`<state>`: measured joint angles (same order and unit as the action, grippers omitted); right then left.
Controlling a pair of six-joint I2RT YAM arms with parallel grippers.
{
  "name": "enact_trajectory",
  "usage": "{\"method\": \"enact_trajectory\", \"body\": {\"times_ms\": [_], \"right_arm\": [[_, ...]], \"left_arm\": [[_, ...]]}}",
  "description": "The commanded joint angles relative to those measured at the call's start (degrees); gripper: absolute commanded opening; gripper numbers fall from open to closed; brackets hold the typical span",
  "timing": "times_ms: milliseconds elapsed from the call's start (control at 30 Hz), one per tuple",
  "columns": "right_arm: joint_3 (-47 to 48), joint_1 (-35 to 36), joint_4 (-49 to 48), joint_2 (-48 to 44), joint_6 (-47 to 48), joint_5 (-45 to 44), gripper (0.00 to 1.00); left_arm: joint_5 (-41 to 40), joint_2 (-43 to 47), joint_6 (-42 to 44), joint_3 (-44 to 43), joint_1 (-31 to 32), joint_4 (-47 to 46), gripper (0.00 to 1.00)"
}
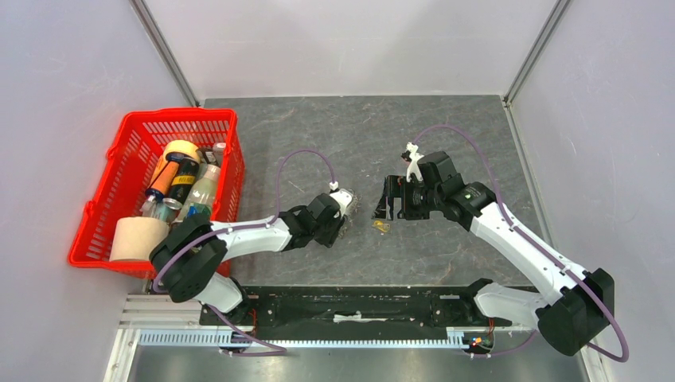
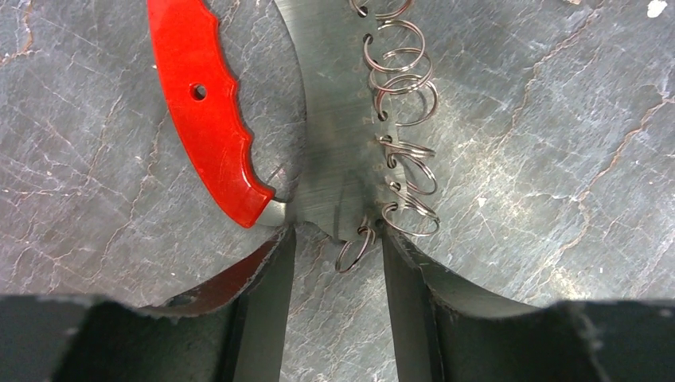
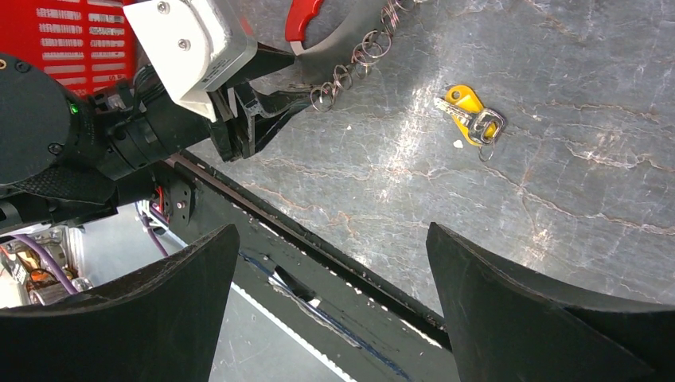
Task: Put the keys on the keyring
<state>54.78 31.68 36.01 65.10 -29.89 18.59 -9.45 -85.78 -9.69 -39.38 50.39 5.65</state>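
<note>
Two-finger left gripper [image 2: 338, 239] closes on curved steel keyring [image 2: 326, 119], red-handled; right gripper [image 3: 333, 235] gapes near yellow-capped key [image 3: 470, 115].

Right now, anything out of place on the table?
One thing: a yellow-headed key lies loose on the table, by itself, apart from the keyring, whose end sits between the fingers of the left gripper. The right gripper hangs open near it, holding nothing. Nothing looks spilled or damaged.
</note>
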Motion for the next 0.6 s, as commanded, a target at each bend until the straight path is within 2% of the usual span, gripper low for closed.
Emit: {"method": "enact_trajectory", "body": {"times_ms": [0,567], "right_arm": [[-0.1,0.3,-1.6,-1.4,-0.5,0.0,0.96],[-0.3,0.3,-1.7,-2.5,-0.8,0.1,0.96]], "left_arm": [[0.7,-0.3,1.9,-1.5,0.2,-2.8,0.50],[2.1,2.1,0.4,-0.1,0.3,-2.0,0.30]]}}
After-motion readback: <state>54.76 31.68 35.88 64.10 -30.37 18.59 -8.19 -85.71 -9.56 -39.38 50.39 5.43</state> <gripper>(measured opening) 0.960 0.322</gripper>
